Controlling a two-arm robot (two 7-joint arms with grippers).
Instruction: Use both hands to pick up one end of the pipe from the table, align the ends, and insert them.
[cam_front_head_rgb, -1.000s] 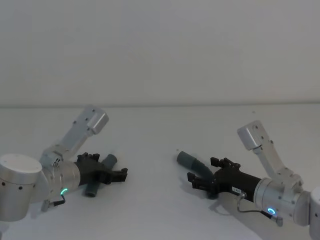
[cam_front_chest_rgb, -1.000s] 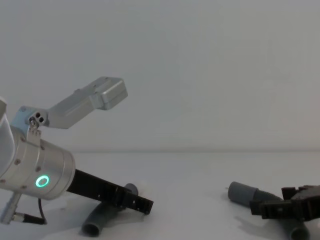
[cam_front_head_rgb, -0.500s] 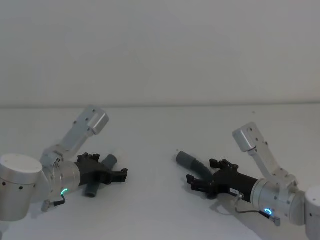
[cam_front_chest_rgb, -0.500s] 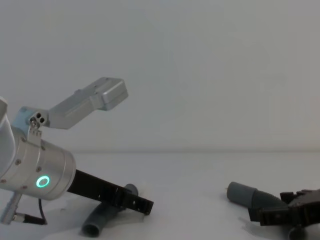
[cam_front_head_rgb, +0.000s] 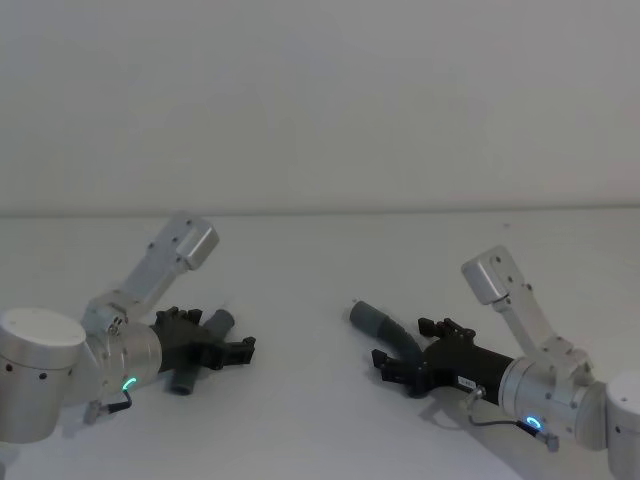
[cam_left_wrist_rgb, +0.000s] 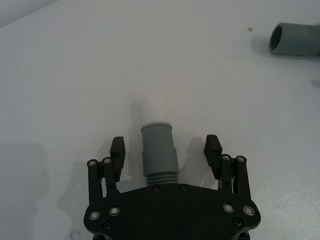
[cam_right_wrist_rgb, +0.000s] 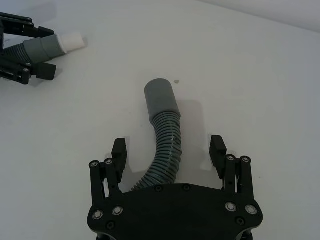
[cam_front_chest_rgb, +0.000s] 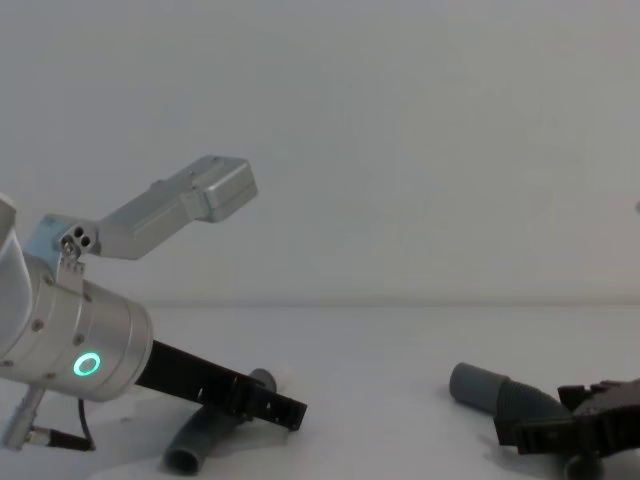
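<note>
**Left gripper** (cam_left_wrist_rgb: 165, 145). We list it low at the near left of the table (cam_front_head_rgb: 300, 425), its claw spread wide and clasping nothing. The shorter pipe piece (cam_left_wrist_rgb: 159, 152) lies on the table between its fingers. The left wrist view gives us a clear gap on each side of the piece. From the head, the black fingers and the piece overlap.

**Right gripper** (cam_right_wrist_rgb: 168, 146). It sits low at the near right, its claw likewise spread and clasping nothing. The longer pipe piece (cam_right_wrist_rgb: 166, 132) lies on the table and runs out between the fingers. Its ribbed body touches neither of them.

**Green ring** (cam_front_chest_rgb: 87, 364). It glows on the left arm's wrist and looms large from the chest.

**Rear end** (cam_front_chest_rgb: 185, 460) of the shorter piece. The chest view looks into this open grey mouth, which rests on the table under the left gripper.

**Narrow pale tip** (cam_right_wrist_rgb: 70, 41) of the shorter piece. It is plain from the right wrist. From the left wrist it nearly merges with the white surface.

**Wider cuff** (cam_right_wrist_rgb: 160, 97) of the longer piece. It points toward the table's middle, well apart from the pale tip. The left wrist view faces its open round bore. The right wrist view takes it from behind, along its outer wall.

**Dark speck** (cam_right_wrist_rgb: 176, 81). It sits on the table just beyond the wider cuff.

**Wall** (cam_front_head_rgb: 320, 100). It is pale grey and stands behind the table's far edge.
</note>
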